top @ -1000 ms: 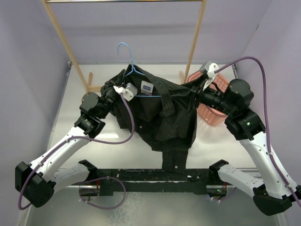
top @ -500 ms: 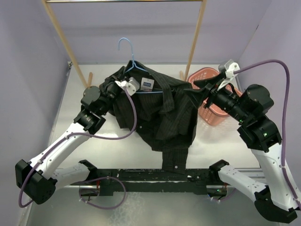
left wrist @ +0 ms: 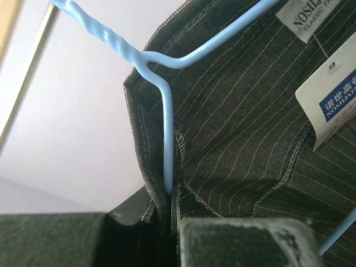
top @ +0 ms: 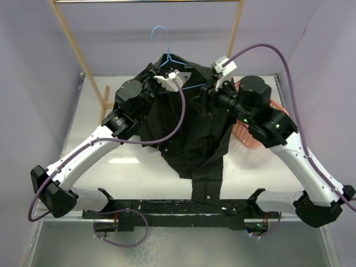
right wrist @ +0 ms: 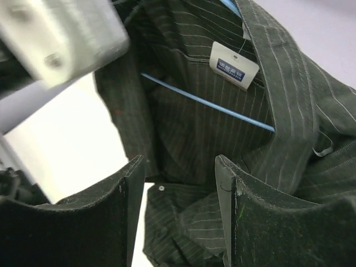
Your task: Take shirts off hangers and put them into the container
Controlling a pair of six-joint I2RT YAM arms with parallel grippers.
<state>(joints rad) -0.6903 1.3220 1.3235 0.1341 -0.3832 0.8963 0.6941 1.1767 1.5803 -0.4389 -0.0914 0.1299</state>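
Both arms have swung toward the top centre of the overhead view, the right gripper (right wrist: 181,167) leaving the pink basket (top: 246,140) at the right for the shirt (top: 194,139) collar. The left gripper (left wrist: 171,208) is pinched tight on the blue hanger (left wrist: 165,133) wire and the shirt's edge, while the right one's jaws stand half apart, holding nothing. With the shirt still on its hanger, pulling it off looks like the next job.

Recorded charcoal black with thin pale pinstripes on shirt (top: 192,139). Noted light blue on hanger (left wrist: 166,133). Found white label (right wrist: 234,65) with blue band ahead of right gripper (right wrist: 179,167), black fingers (right wrist: 261,222) on that. Logged salmon pink on basket (top: 243,135), purple on cables (top: 262,46), pale wood on rack (top: 71,41).
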